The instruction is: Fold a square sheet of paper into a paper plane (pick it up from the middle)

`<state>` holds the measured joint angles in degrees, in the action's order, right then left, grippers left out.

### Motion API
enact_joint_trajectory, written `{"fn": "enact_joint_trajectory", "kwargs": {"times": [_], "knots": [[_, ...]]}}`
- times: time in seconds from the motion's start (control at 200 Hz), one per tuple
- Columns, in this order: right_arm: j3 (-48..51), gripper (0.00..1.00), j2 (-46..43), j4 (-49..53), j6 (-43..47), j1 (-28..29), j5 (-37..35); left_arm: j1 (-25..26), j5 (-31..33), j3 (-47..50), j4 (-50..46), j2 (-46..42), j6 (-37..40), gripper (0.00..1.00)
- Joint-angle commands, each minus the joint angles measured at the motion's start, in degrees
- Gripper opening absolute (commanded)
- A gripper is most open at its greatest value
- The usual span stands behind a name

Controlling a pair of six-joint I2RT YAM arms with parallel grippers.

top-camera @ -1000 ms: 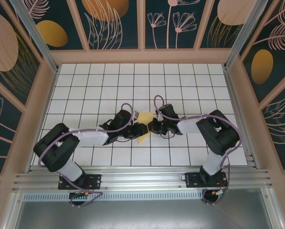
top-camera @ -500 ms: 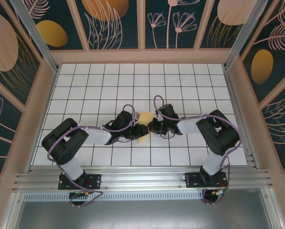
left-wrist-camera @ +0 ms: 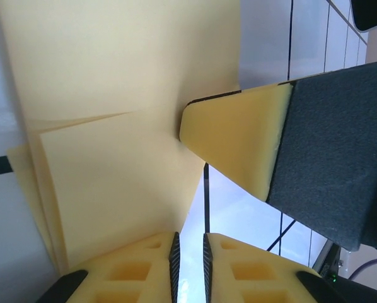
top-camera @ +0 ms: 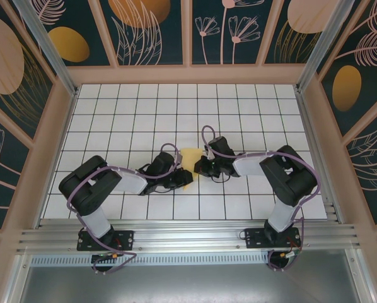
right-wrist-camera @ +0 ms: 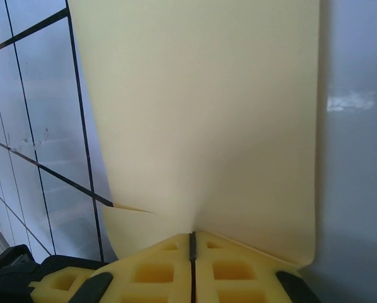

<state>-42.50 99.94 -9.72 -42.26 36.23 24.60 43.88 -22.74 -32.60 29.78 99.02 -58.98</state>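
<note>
The creased square sheet of paper (top-camera: 190, 156) is sitting at the middle of the white tiled table (top-camera: 239, 113). The right gripper (right-wrist-camera: 191, 243) is clamping its right edge, likely anchoring it. The left gripper (left-wrist-camera: 188, 252), jaws nearly together, is meeting the near-left fold; its grip cannot be told.

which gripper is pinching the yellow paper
The right gripper: its jaws are shut on the edge of the paper. On the left gripper, the jaws stand a slit apart, with table showing between them.
</note>
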Motion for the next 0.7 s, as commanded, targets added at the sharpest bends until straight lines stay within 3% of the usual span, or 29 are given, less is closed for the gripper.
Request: {"fn": "enact_joint_trajectory", "kwargs": {"times": [0.0,0.195,0.41,0.696], "knots": [[0.34,0.1,-2.36,6.68,1.91,-0.73,-6.42,0.07,4.07,2.91,-10.28,1.0,2.22,0.19],[1.36,0.05,-7.37,3.05,0.91,-0.54,-1.95,0.04,3.11,2.8,-9.3,0.9,2.46,0.13],[2.56,0.0,-4.47,-2.72,-1.69,2.44,1.89,0.06,2.9,2.32,-9.16,1.37,2.56,0.11],[2.87,0.0,0.98,-1.48,-1.23,0.81,-5.15,0.05,3.61,2.27,-11.34,2.22,3.64,0.08]]}}
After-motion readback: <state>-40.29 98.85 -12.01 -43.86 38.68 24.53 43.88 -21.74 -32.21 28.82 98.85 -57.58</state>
